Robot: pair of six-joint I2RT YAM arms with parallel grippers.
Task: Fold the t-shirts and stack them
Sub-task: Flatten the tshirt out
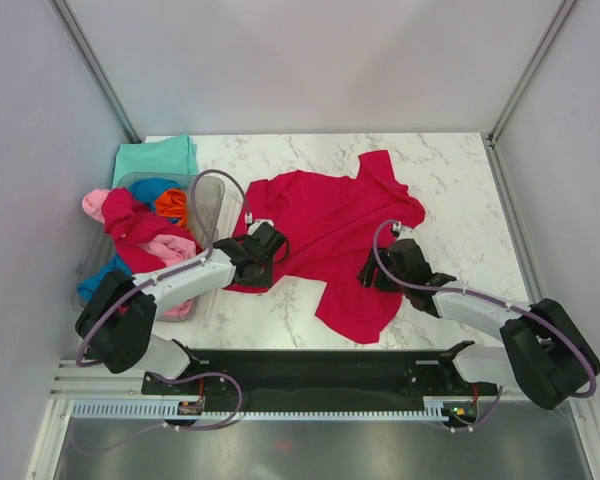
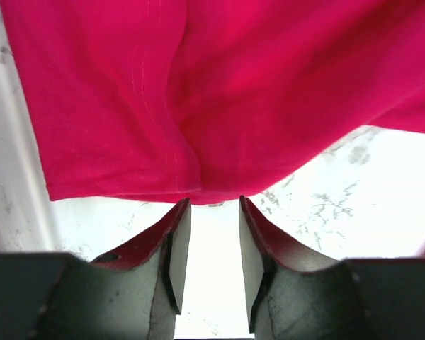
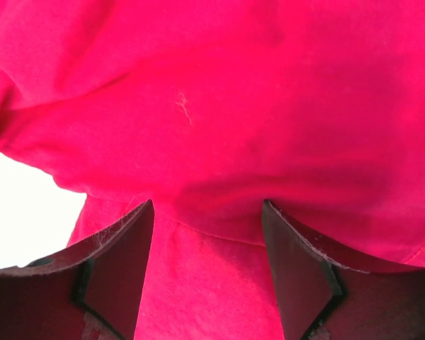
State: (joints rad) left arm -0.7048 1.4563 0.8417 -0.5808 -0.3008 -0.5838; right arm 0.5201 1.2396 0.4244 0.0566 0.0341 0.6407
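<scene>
A large crimson-red t-shirt (image 1: 325,225) lies crumpled and spread on the marble table. My left gripper (image 1: 270,243) is at its lower left edge. In the left wrist view the jaws (image 2: 214,205) are open with a narrow gap and nothing between them, tips at the shirt's hem (image 2: 163,106). My right gripper (image 1: 372,272) is over the shirt's lower right part. In the right wrist view its jaws (image 3: 207,209) are wide open above red cloth (image 3: 219,127). A mint-teal shirt (image 1: 155,157) lies folded at the back left.
A clear plastic bin (image 1: 215,195) stands at the left, holding pink (image 1: 95,203), blue (image 1: 150,187), orange (image 1: 172,206) and another crimson shirt (image 1: 130,225). Grey walls close in the table (image 1: 450,190) on three sides.
</scene>
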